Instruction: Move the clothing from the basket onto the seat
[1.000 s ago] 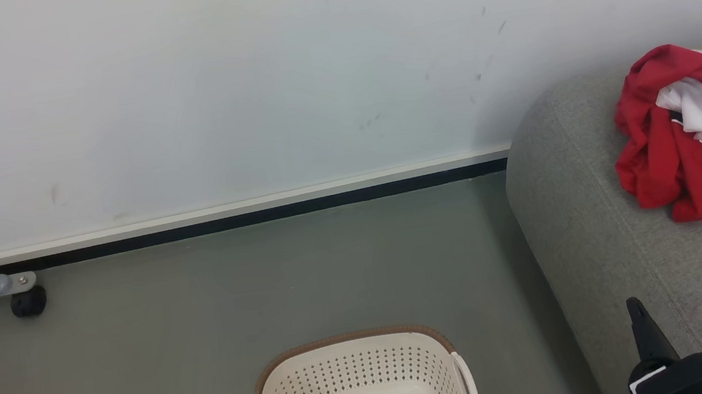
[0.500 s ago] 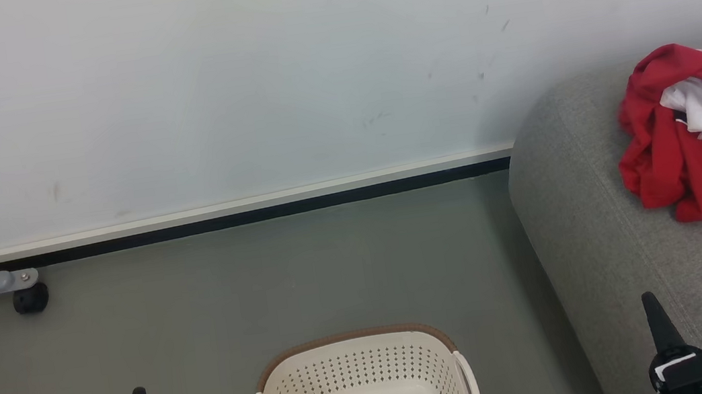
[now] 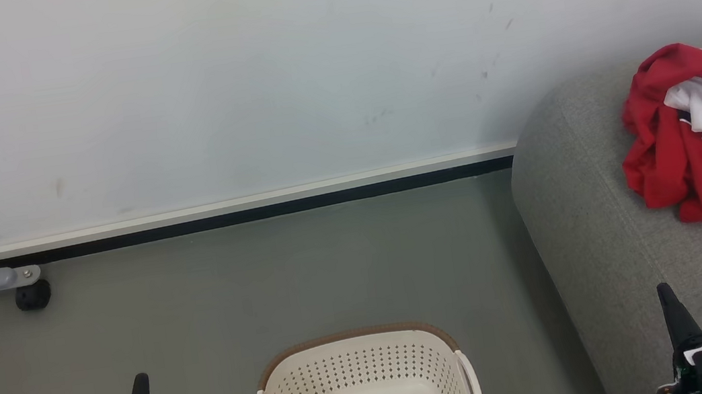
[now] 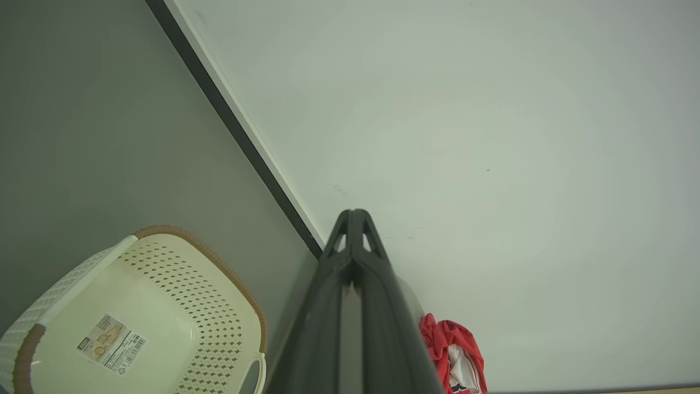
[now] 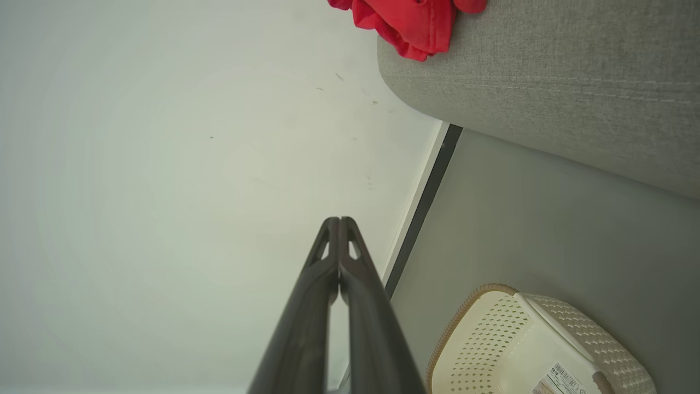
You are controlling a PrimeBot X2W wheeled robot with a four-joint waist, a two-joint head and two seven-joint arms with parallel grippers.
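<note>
Right end effector (image 3: 666,296), left end effector (image 3: 139,384) pinched closed; clothing (image 3: 678,181) well ahead on seat (image 3: 603,259).

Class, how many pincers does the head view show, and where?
2. The left pincer at lower left, beside the basket; the right pincer at lower right, by the seat.

Red clothing (image 3: 694,179), cream perforated basket (image 3: 360,372), grey seat (image 3: 601,245)

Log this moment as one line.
red fabric clothing on grey upholstered seat | cream perforated plastic basket: no clothing visible inside | left gripper shut, empty | right gripper shut, empty
</note>
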